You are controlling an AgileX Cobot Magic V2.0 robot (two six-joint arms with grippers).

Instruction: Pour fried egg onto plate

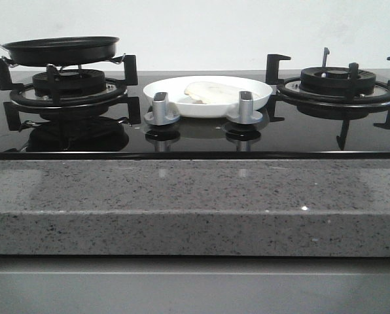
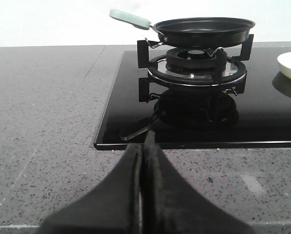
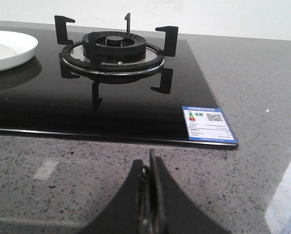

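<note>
Closest to me is the grey speckled stone surface (image 1: 195, 203), running all the way across the front. From my left wrist camera I see my left gripper (image 2: 142, 146) over this stone, with its two dark fingers pressed together and nothing between them. My right gripper (image 3: 150, 168) looks the same in the right wrist camera: fingers together, holding nothing, over the stone near the right corner of the stove.

Next comes the shiny black glass stove top (image 1: 195, 137). A small blue and white sticker (image 3: 207, 126) sits on its near right corner. Two silver knobs (image 1: 161, 108) stand in the middle of the glass, side by side.

Just behind the knobs is the white plate (image 1: 208, 95), sitting on the glass between the two burners. The fried egg (image 1: 211, 91) lies flat on the plate, pale and creamy, a bit toward the far side.

On the left is the left burner (image 1: 67, 88) with its black stand. The black frying pan (image 1: 61, 50) rests on top of that stand, and I can see no food in it. Its pale green handle (image 2: 130, 18) points out to the far left. On the right is the right burner (image 1: 336, 85), with nothing on its black stand.

Farthest back is a plain white wall (image 1: 195, 29).
</note>
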